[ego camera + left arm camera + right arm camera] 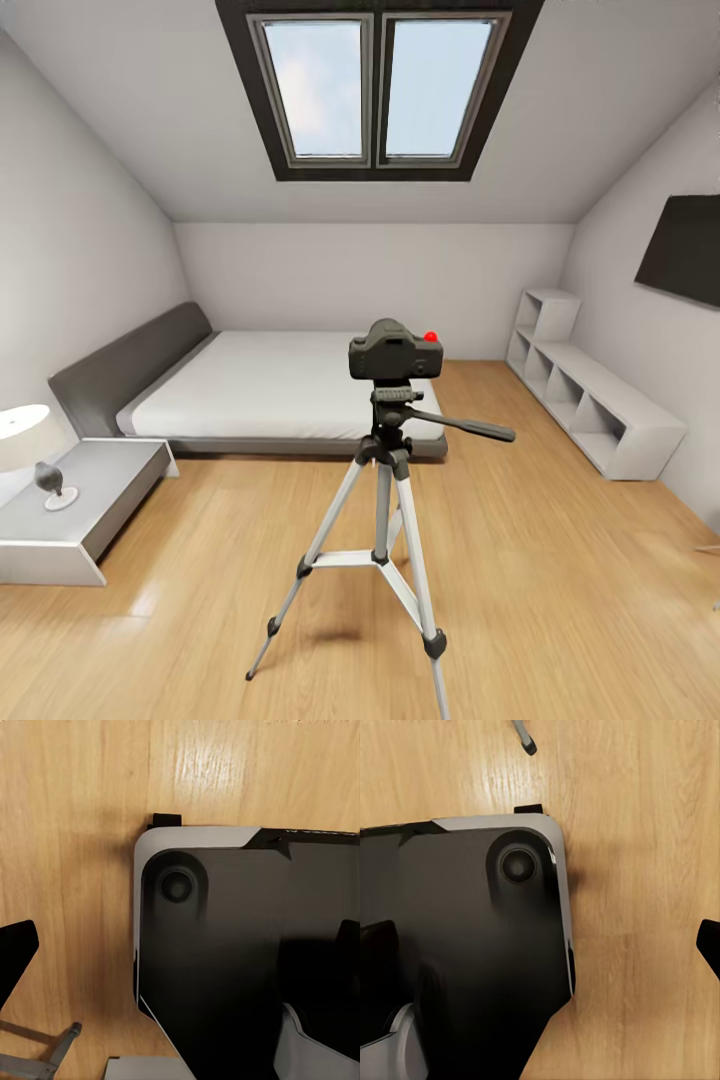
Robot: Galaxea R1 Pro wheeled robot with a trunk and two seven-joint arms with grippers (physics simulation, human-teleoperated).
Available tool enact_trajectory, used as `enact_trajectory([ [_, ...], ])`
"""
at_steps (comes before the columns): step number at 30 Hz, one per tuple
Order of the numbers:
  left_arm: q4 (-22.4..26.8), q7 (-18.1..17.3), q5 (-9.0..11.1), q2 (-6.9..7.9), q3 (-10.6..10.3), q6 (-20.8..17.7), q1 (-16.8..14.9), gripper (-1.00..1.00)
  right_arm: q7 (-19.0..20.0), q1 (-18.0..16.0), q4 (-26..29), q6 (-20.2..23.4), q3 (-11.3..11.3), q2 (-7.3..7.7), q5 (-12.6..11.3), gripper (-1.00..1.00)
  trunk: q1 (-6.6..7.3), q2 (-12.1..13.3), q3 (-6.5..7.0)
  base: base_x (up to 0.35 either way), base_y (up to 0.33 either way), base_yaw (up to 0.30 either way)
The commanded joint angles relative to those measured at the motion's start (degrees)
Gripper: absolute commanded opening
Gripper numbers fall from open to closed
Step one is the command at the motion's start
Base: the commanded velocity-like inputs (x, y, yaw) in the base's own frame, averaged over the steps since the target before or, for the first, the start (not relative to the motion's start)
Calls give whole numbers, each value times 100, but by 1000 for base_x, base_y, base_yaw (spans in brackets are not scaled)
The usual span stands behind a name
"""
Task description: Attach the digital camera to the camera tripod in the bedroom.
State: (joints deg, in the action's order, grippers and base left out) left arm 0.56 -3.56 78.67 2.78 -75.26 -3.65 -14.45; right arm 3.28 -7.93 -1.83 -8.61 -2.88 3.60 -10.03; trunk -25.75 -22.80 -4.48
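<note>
**A:** So where's the digital camera (pixel 395 352) relative to you?

**B:** Straight ahead, already sitting level on the camera tripod (pixel 385 500), lens axis away from me. Neither arm looks nearer. Both wrists point floorward; can't tell either claw's opening, and I see nothing held.

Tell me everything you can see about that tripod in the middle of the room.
The camera tripod stands upright on the light wood floor, its three silver legs spread, with black joints and feet. A brace links the legs to the centre column. Its dark grey head has a long black pan handle, and the digital camera sits on top.
</note>
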Motion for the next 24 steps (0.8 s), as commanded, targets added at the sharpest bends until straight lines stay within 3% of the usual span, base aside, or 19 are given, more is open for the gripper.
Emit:
enact_trajectory([
  [1,6,-13,60,3,-45,-22,-5,100,33,-10,-20,-36,-32,1,-61,100,-4,-12,-3,0,0,0],
  [17,11,-13,90,-4,-33,24,-5,100,33,-7,-20,-43,-34,1,-61,100,-4,-12,145,0,0,0],
  [24,12,-6,117,-89,-32,609,-5,100,33,-10,-20,-38,-37,8,-61,100,-4,-12,209,0,0,0],
])
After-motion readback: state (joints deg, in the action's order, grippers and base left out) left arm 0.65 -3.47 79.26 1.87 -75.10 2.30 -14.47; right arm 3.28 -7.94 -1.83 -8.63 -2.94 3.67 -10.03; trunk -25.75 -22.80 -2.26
